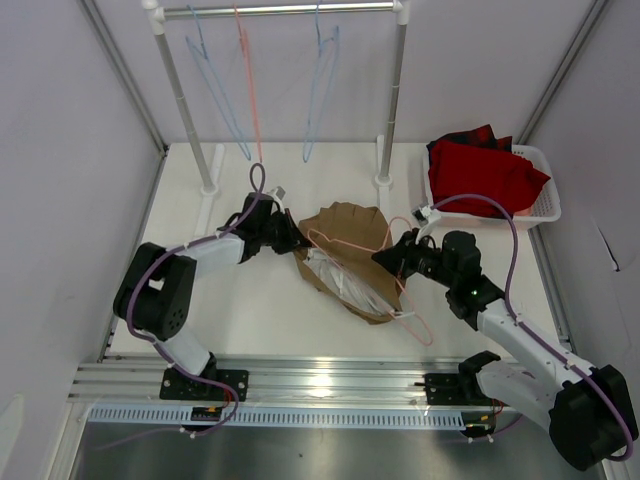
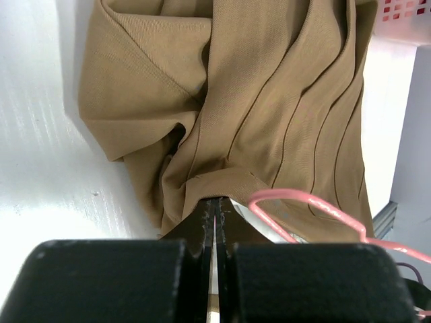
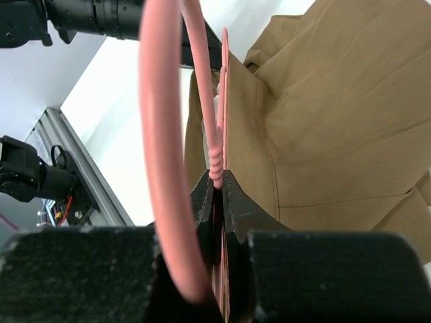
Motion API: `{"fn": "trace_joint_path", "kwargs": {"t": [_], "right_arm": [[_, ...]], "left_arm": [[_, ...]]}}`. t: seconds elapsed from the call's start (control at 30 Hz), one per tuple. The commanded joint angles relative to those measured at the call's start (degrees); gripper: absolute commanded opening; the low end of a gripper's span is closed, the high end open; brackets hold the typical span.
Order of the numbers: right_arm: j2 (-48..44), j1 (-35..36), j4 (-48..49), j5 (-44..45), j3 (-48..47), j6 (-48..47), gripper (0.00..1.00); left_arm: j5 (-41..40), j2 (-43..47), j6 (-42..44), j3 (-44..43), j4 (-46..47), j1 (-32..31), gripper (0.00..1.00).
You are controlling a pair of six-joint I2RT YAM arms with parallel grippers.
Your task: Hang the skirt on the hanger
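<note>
Left gripper [image 1: 291, 240]: jaws fully closed, pinching a fold at the skirt's [image 1: 345, 225] 9 o'clock edge; the left wrist view shows tan cloth caught between the fingertips. Right gripper [image 1: 388, 258]: jaws likewise closed, clamped on the hanger [image 3: 158, 134] at its twisted neck, as the right wrist view shows.

The skirt lies crumpled at mid-table [image 1: 250, 300] between the two grippers, at 3 o'clock from the left and 9 o'clock from the right, with the paler lining exposed at its 6 o'clock side. The hanger is held over the cloth and touches it. In the top view its wire runs from about 10 o'clock, just beside the left gripper, toward 4 o'clock, where it overhangs the cloth near the right arm.

Judged stage: the hanger is not yet inside the skirt. The coming move turns on the 9 o'clock edge. The left arm holds it, and the hanger's far end points toward it, so feeding the wire under that lifted edge falls to the right arm.
</note>
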State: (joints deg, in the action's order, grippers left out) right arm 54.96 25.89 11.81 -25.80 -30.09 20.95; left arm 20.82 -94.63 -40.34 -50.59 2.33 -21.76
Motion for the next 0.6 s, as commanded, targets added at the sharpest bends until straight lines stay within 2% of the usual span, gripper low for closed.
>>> {"fn": "trace_joint_path", "kwargs": {"t": [0.0, 0.57], "right_arm": [[-0.6, 0.3, 0.6, -3.5, -0.1, -0.2, 0.0], [0.5, 0.4, -4.7, -1.7, 0.6, -2.8, 0.0]], "left_arm": [[2.0, -1.0, 0.2, -2.2, 1.3, 1.1, 0.0], [1.8, 0.1, 1.0, -2.7, 0.8, 2.2, 0.0]]}}
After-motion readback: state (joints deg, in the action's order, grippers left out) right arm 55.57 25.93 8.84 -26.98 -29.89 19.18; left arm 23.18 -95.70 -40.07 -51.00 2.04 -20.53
